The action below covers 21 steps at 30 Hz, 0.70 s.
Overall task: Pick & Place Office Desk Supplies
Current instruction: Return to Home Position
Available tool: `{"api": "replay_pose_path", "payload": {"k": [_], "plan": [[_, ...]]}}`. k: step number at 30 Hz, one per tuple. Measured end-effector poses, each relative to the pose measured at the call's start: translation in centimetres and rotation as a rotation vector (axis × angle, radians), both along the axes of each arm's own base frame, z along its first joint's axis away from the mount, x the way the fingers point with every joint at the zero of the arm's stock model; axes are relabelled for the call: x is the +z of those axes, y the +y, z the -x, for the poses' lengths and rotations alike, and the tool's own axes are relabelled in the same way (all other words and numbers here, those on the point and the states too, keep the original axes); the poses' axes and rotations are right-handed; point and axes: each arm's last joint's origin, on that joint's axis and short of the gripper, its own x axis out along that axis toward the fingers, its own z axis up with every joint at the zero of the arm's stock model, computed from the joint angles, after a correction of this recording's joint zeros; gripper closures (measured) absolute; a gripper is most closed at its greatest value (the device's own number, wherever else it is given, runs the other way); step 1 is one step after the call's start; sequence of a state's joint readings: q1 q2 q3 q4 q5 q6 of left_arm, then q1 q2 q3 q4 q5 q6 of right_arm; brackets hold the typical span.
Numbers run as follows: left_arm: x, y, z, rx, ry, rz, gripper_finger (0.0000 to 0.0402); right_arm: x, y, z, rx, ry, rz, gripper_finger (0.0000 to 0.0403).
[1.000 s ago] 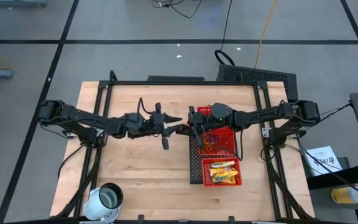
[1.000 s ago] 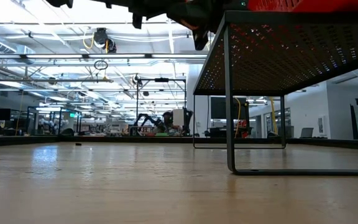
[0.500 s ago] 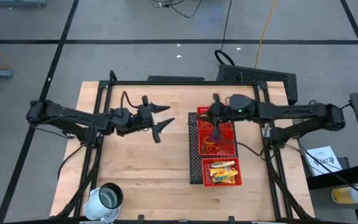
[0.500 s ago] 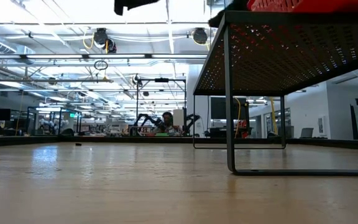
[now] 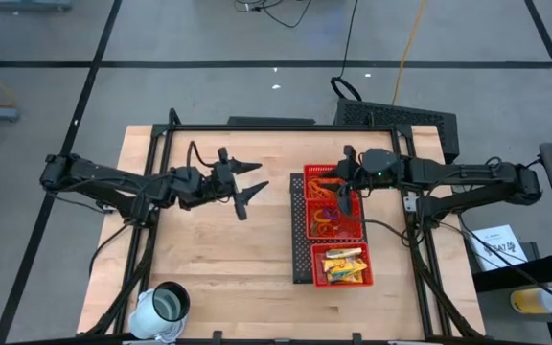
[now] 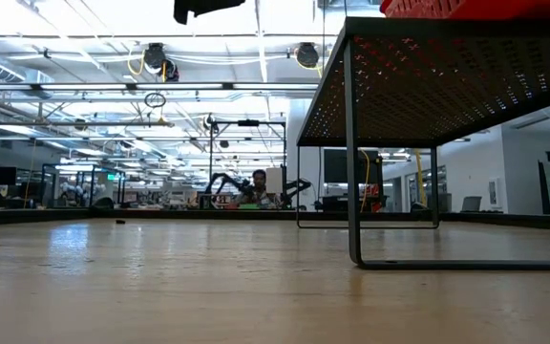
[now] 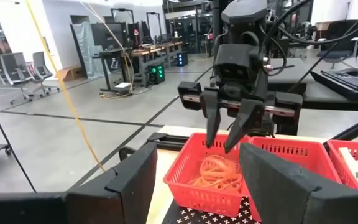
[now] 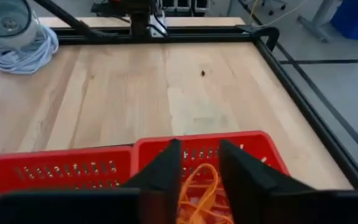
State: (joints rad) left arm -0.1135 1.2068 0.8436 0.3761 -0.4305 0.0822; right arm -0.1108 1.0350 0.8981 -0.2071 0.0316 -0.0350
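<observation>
A red mesh tray (image 5: 305, 203) stands on a black perforated stand (image 6: 351, 143) right of the table's middle. Orange rubber bands (image 7: 216, 174) fill its far compartment and yellow packets (image 5: 343, 264) its near one. My right gripper (image 7: 220, 147) hangs just above the rubber bands, fingers pointing mostly level toward the table's left and tilted partly down, with a narrow gap and nothing between them; the bands show through that gap (image 8: 197, 183). My left gripper (image 5: 262, 175) is open and level over bare table left of the tray, pointing at it, and holds nothing.
A white cup (image 5: 166, 305) lies at the table's near left corner. A black frame (image 5: 276, 127) runs round the table's far and side edges. Bare wood lies between my left gripper and the tray. A small dark speck (image 8: 202, 73) sits on the wood.
Both grippers had met at the tray's left side. My left gripper has drawn back toward the table's left edge and risen, then kept still. My right gripper has moved toward the table's right edge, across the tray's far compartment, and tipped up from pointing steeply down.
</observation>
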Motion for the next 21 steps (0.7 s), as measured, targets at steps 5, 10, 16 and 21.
{"api": "replay_pose_path", "payload": {"k": [5,10,16,21], "plan": [[-0.2,0.0,0.0,0.002,0.031,-0.037,0.0163,0.0,-0.2,0.2,-0.076,0.000,0.018,0.0222],[1.3,0.3,2.7,0.133,0.033,-0.028,0.0163,1.2,0.0,2.4,-0.092,-0.021,0.042,0.0171],[4.1,0.2,9.2,0.096,0.031,-0.039,0.0163,2.8,0.6,7.9,-0.090,-0.047,0.048,0.0146],[3.7,0.8,13.9,0.080,0.118,0.016,0.0163,3.0,1.1,12.8,-0.094,-0.041,0.039,0.0143]]}}
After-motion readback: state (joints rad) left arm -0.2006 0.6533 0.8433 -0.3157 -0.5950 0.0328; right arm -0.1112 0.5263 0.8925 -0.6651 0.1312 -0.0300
